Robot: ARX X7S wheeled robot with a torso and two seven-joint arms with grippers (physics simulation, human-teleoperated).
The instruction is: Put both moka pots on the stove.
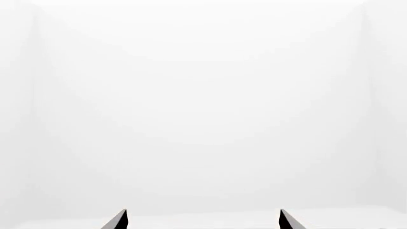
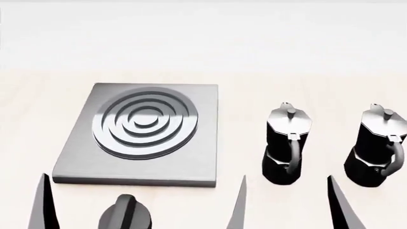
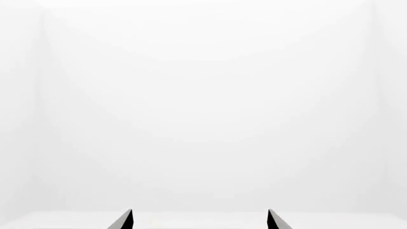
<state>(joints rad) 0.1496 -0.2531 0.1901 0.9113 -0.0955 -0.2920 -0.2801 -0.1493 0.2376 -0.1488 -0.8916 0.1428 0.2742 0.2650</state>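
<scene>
Two black moka pots with silver lids stand upright on the pale table, right of the stove: one (image 2: 285, 150) nearer the stove, the other (image 2: 376, 148) at the right edge. The stove (image 2: 76, 164), a grey square plate with a ring burner, lies at the left with nothing on it. My right gripper (image 2: 286, 179) is open at the near edge, its fingers straddling the space just in front of the nearer pot. In the right wrist view the gripper (image 3: 199, 212) holds nothing. My left gripper (image 1: 203, 212) is open and empty; one finger (image 2: 42, 202) shows before the stove's near left corner.
A squat round black knob (image 2: 126, 217) sits on the table just in front of the stove, between the two arms. Both wrist views look at a blank white wall. The table's far edge runs behind the stove.
</scene>
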